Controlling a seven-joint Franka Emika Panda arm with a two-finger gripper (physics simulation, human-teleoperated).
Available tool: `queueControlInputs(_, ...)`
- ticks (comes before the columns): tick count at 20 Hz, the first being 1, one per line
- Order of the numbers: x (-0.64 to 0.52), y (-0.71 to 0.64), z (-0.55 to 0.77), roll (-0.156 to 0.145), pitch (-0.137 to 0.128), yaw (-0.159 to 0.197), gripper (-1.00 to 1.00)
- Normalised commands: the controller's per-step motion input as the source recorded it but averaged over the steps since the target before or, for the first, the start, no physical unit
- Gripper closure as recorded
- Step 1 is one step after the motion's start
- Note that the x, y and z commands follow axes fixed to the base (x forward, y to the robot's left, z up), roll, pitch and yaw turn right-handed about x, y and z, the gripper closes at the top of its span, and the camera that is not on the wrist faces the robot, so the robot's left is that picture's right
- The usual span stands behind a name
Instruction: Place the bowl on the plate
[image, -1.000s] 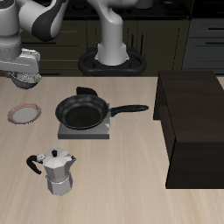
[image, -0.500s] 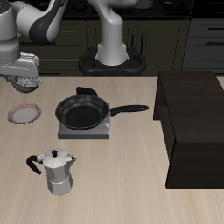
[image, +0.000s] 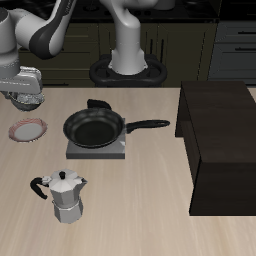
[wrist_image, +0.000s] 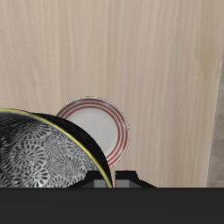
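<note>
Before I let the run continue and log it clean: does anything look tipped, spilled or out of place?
Nothing stands out. The bowl is held above the table by the gripper, the plate lies flat and bare, the frying pan sits on its burner, and the moka pot stands upright.

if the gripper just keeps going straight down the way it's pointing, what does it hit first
Most likely the plate, with the held bowl touching it first. The gripper hangs above it, perhaps slightly off-centre; depth is hard to judge.

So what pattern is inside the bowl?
Speckled grey-white inside the bowl, clearest in the wrist view.
</note>
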Motion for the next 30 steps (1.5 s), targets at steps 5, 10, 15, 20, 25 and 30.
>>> queueControlInputs(5,0.03,-0.18,-0.16,-0.045,0.019,-0.040,1.00)
queueControlInputs(10,0.06,-0.01,-0.15,-0.024,0.029,-0.016,1.00)
queueControlInputs(15,0.07,-0.01,-0.15,-0.024,0.049,0.014,1.00)
queueControlInputs(20,0.07,0.02,-0.15,0.002,0.037,0.000,1.00)
queueControlInputs(25,0.04,0.10,-0.25,0.008,0.055,0.009,1.00)
queueControlInputs(30,-0.03,0.02,-0.22,-0.014,0.047,0.008,1.00)
